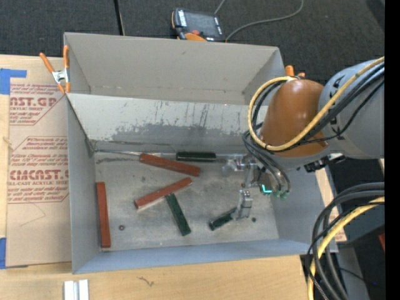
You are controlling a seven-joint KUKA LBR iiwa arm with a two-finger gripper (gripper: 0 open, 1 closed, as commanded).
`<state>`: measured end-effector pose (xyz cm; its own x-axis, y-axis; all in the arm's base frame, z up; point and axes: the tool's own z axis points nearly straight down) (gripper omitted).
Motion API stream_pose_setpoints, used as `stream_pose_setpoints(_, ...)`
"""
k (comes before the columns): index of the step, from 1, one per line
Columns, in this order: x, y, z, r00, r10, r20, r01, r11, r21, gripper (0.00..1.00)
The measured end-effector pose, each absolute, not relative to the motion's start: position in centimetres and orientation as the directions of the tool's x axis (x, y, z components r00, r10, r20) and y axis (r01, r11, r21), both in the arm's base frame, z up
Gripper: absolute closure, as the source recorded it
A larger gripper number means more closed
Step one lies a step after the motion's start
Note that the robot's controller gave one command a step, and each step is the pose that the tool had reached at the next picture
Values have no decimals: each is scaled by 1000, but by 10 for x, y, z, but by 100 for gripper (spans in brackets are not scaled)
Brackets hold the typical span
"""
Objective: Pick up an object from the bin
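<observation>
One short dark-green bar (221, 221) lies right at your gripper (244, 210); you seem at the grasp step; open or closed, I cannot tell; confirm the grip, then lift.

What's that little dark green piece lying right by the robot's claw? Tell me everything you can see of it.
The small dark green stick is a short, narrow, straight bar, almost black, perhaps plastic or painted wood. It lies flat on the bin floor, front right, slanted, with its right end farther back. That end meets the gripper; whether they touch I cannot tell. It lies apart from the longer green stick on its left.
</observation>
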<state>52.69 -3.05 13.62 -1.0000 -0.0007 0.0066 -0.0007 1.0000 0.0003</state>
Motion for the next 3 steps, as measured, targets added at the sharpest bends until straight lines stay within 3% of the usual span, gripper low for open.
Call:
stream_pose_setpoints(1,489,-44,68,-955,296,6,296,955,-1,0)
stream_pose_setpoints(2,491,-44,70,-956,294,0,294,956,0,100)
stream_pose_setpoints(3,545,24,243,-947,322,-10,322,947,5,100)
